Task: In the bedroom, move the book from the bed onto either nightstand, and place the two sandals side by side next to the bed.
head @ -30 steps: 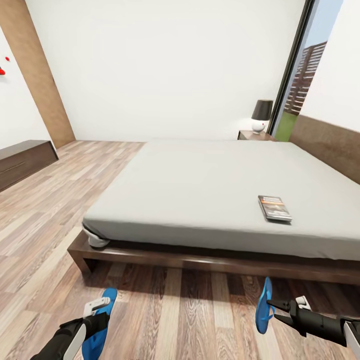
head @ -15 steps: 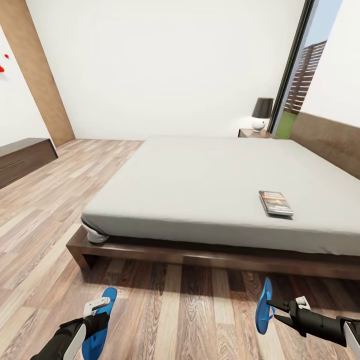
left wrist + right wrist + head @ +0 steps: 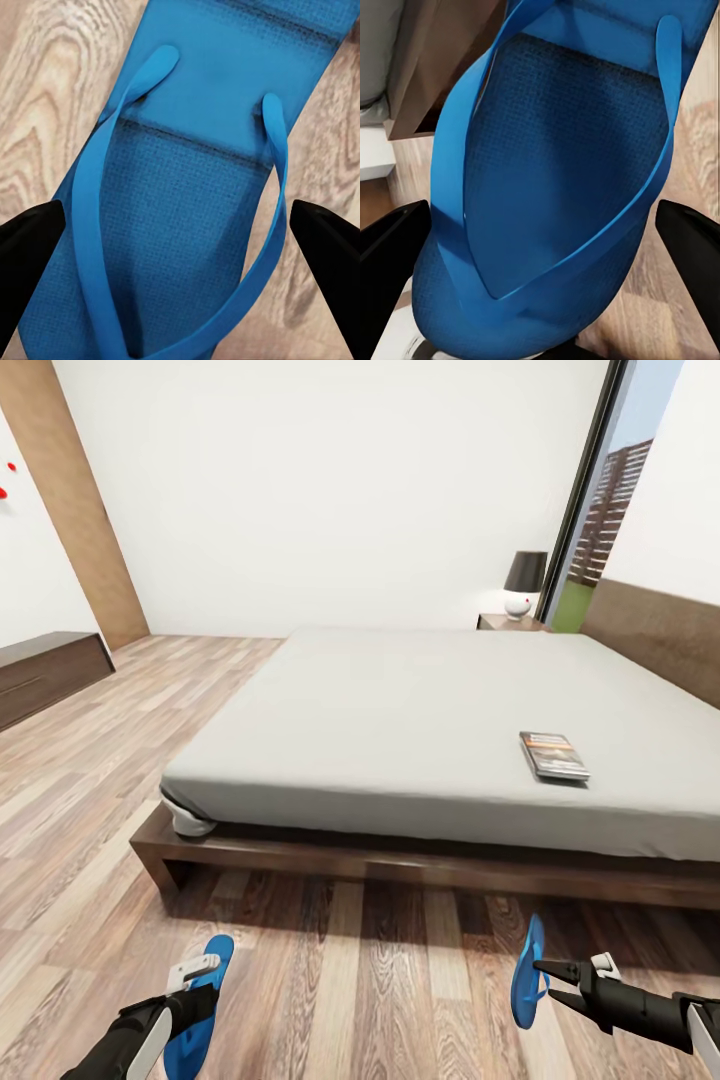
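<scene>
Now, each sandal (image 3: 527, 970) (image 3: 197, 1000) lengthwise toward bed (image 3: 420, 710); both grippers' fingers (image 3: 560, 972) (image 3: 195, 967) clasping one; book (image 3: 553, 754) lengthwise parallel to headboard.

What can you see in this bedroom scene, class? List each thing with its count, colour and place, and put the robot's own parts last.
Bed: 1, dark brown frame with off-white mattress, centre of the room.
Book: 1, dark cover with an orange band, flat on the mattress near its right front.
Sandals: 2, bright blue, one at the left gripper, one at the right gripper, edge-on above the floor.
Nightstand: 1, dark brown, beyond the bed's far corner by the window.
Lamp: 1, dark shade on a white base, on the nightstand.
Dresser: 1, dark brown, along the left wall.
Floor: wood planks, mixed tones.
Left gripper: 1, black and white, lower left.
Right gripper: 1, black and white, lower right.
</scene>
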{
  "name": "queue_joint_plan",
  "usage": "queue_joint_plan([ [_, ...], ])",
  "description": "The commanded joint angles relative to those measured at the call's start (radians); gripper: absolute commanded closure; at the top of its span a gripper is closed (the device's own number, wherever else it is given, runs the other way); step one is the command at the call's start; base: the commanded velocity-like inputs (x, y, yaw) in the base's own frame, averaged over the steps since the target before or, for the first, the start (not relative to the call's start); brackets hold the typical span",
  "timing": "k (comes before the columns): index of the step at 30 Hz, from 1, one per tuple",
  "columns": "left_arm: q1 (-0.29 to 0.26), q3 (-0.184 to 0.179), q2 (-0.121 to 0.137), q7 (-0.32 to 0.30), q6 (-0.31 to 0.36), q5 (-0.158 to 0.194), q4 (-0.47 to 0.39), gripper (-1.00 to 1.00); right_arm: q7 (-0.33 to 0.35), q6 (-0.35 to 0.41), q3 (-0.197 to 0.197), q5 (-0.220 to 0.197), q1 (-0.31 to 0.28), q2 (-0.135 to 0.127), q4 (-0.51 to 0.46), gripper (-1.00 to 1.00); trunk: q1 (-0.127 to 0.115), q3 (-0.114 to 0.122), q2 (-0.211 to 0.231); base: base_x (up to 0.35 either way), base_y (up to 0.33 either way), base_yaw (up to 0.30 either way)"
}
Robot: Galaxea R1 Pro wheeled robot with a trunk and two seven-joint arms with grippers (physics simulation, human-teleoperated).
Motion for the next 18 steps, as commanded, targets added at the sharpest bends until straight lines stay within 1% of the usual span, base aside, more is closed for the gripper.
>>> queue_joint_plan([
  [1,0.000,0.003,0.000,-0.002,0.006,0.005,-0.002,1.00,0.004,0.009,-0.004,0.001,-0.001,0.000,0.000,1.00,0.004,-0.004,-0.008,0.000,0.000,0.000],
  [4,0.000,0.002,0.000,-0.002,0.006,0.006,-0.001,1.00,0.004,0.009,-0.004,0.001,-0.001,0.001,0.000,1.00,0.015,-0.013,-0.029,0.000,0.000,0.000],
  [11,0.000,0.002,-0.001,-0.002,0.005,0.006,-0.001,1.00,0.002,0.008,-0.003,0.003,-0.001,0.001,0.000,1.00,0.018,-0.041,-0.030,0.000,0.000,0.000],
  [18,0.000,0.002,-0.001,-0.002,-0.017,0.006,-0.001,1.00,0.001,0.007,-0.003,0.006,0.000,0.001,-0.001,1.00,0.022,-0.068,-0.032,0.000,0.000,0.000],
])
